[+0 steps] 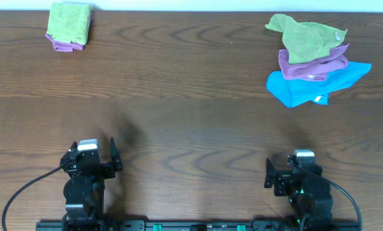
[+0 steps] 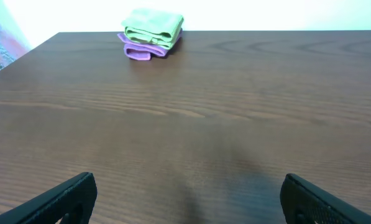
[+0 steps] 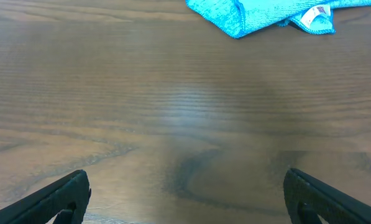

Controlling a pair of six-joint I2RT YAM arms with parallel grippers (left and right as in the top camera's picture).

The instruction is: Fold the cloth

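Left gripper (image 2: 188, 199), right gripper (image 3: 188, 199): jaws spread wide, nothing held.
Cloth (image 1: 69, 20) looks already folded; regrasping could drag it off purple cloth (image 1: 61, 45).

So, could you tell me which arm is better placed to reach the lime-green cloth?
Left. The lime-green cloth lies folded far left, ahead of the left fingers; the right wrist view shows only the blue cloth.

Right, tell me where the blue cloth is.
In the overhead view the blue cloth lies crumpled at the table's far right, bottom of the pile, partly under a purple cloth.
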